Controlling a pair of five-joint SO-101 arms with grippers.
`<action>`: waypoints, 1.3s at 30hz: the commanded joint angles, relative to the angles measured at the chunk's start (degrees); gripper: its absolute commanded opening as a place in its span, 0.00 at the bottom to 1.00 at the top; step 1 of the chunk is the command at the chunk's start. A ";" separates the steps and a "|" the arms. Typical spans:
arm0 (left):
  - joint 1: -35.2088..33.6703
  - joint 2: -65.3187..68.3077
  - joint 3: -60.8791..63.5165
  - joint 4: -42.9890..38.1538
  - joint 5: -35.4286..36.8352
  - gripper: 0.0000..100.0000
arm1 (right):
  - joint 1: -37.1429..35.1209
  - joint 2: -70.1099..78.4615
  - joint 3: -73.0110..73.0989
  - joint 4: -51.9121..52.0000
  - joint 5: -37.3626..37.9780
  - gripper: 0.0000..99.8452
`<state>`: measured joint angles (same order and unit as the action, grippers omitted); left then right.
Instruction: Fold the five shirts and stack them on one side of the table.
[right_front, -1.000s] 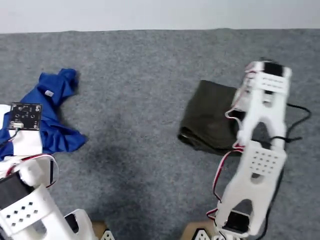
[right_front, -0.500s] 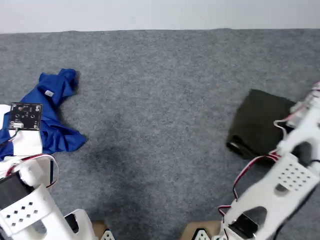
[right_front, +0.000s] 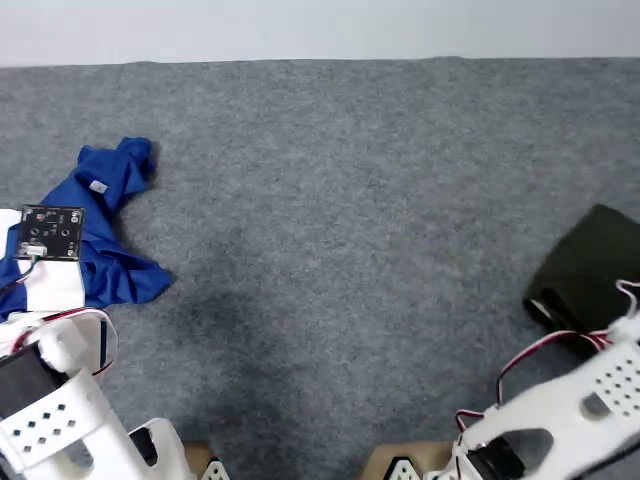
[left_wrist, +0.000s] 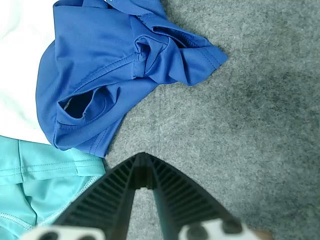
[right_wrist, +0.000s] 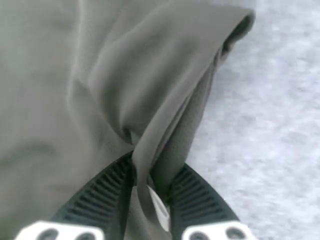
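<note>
R gripper (right_wrist: 149, 187): jaws pinching a fold of the dark folded shirt (right_front: 590, 268), which lies at the far right edge of the counter (right_front: 330, 180), directly ahead of that arm, so release there prob. L gripper (left_wrist: 145, 172), jaws pressed together, empty, hovers w/ crumpled blue shirt (left_wrist: 115, 70) just ahead of tips.

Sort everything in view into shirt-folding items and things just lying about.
Job:
- folded dark olive cloth shirt, pinched in the right end effector
- crumpled blue cloth shirt
- white cloth garment
- turquoise cloth garment
- left end effector, above the table

Lying about:
- grey felt tabletop
- pale wall
</note>
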<state>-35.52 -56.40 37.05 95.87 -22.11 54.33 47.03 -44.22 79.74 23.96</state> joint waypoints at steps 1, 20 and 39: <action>0.09 -0.53 -0.40 -0.79 -0.44 0.00 | 3.74 -0.22 -0.97 -1.98 1.93 0.01; 0.09 -0.62 -0.40 -0.70 -0.53 0.00 | 8.04 2.33 -0.97 -5.67 3.52 0.03; 0.09 -0.62 2.59 -0.97 -0.53 0.00 | 1.36 -13.14 -15.56 22.46 -5.63 0.23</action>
<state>-35.52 -56.40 40.13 95.87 -22.11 59.60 40.35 -55.91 95.12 22.20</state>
